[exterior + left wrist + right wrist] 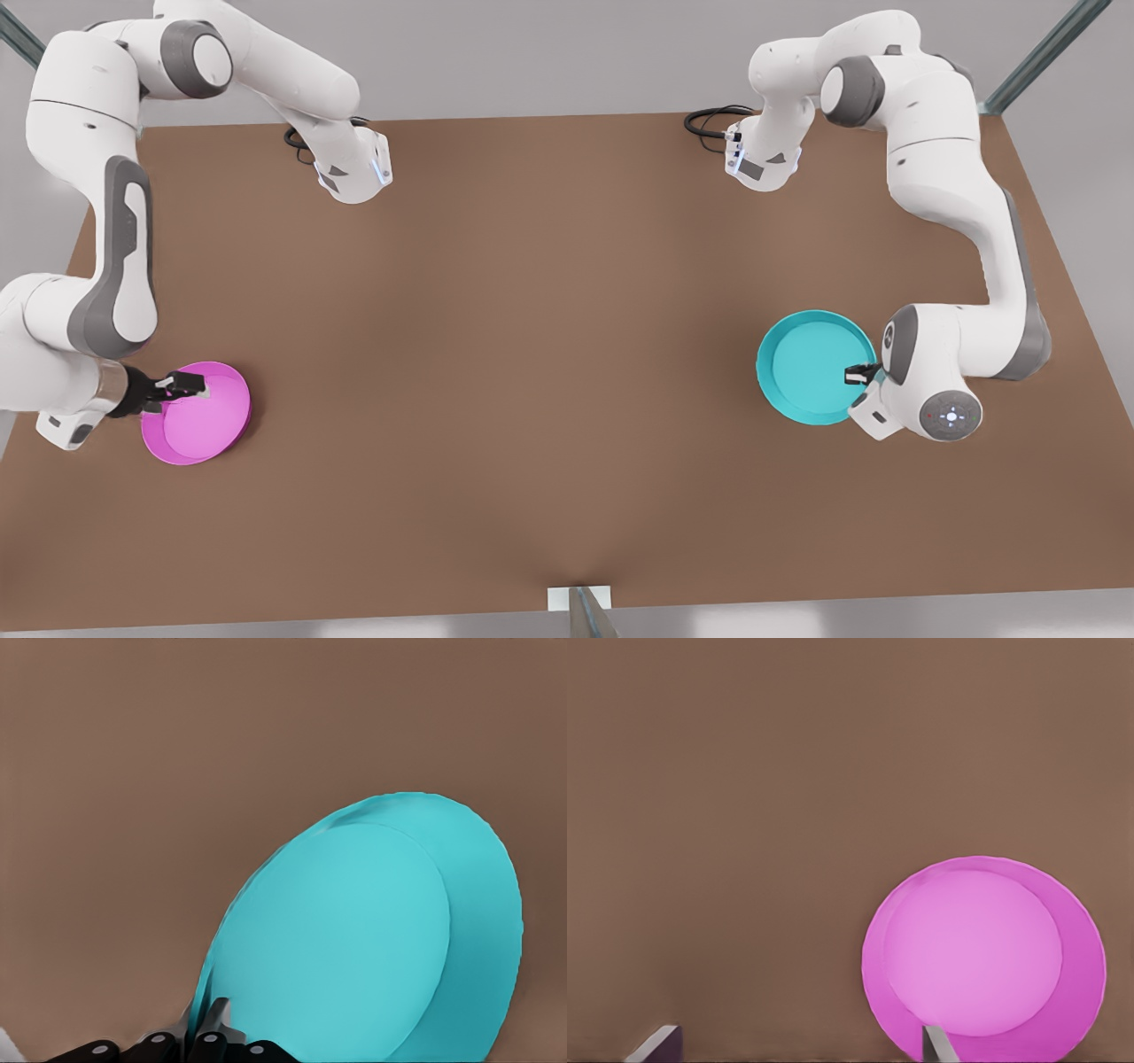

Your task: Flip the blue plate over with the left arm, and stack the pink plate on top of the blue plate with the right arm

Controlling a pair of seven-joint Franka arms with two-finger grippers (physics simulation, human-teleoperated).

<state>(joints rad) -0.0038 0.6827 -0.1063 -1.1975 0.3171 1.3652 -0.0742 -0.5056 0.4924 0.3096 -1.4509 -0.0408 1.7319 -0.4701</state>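
Plates sit at opposite ends of the brown table (532,354) in front of you, well apart from each other. The blue plate (815,366) is toward the front view's right, and your left gripper (861,373) is on its rim at the side nearest that arm's wrist. In the left wrist view you can see the black fingers (213,1038) pressed close together on the edge of the blue plate (354,939), so the tool is pinching the rim. That plate shows as a tilted oval there, with its near edge at the fingers, though you cannot tell for sure from these views how far it is off the table. The pink plate (197,413) lies toward the front view's left, hollow side up, and your right gripper (182,385) reaches over its rim from the arm's side. In the right wrist view the two fingertips (935,1045) stand spread wide apart, one of them over the near edge of the pink plate (983,957) and the other out over bare table, so this tool is spread and grips nothing. You cannot tell whether the finger over the pink rim is touching it. The pink plate rests flat on the table.
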